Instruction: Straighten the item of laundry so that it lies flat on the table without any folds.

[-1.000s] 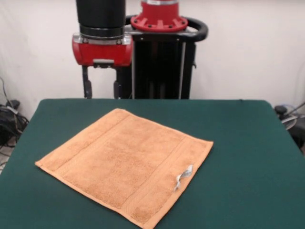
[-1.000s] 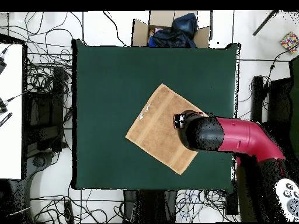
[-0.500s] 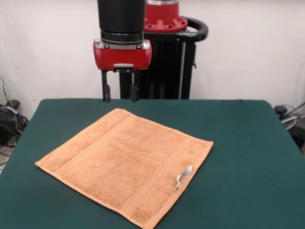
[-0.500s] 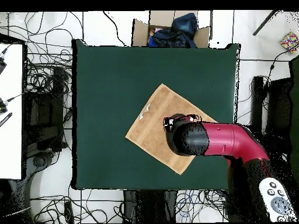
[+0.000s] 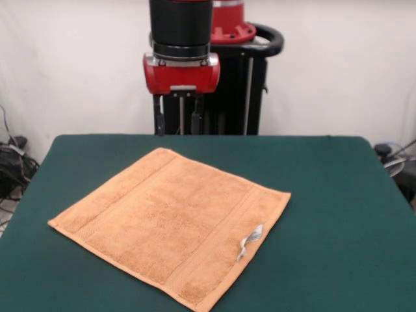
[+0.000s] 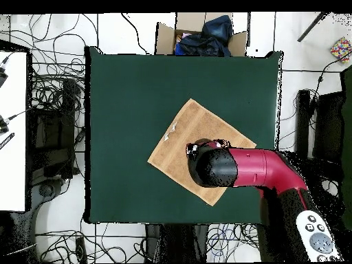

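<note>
The item of laundry [image 5: 170,224], an orange-tan towel, lies spread flat on the green table [image 5: 338,214], turned diamond-wise, with its white tag [image 5: 250,239] at the near right edge. No folds show in it. My gripper [image 5: 177,123] hangs high above the towel's middle, open, with nothing between its fingers [image 5: 158,122]. In the overhead view the red arm's black wrist [image 6: 213,167] covers the lower right part of the towel [image 6: 180,141]; the tag [image 6: 171,130] shows at the upper left edge.
A cardboard box [image 6: 199,36] with dark cloth stands past the table's top edge in the overhead view. Cables [image 6: 58,103] lie on the floor at the left, beside a white surface [image 6: 12,130].
The arm has swung sideways, rightward in the front view, so the wrist now hangs over more of the towel. The towel has not moved and the gripper stays open.
</note>
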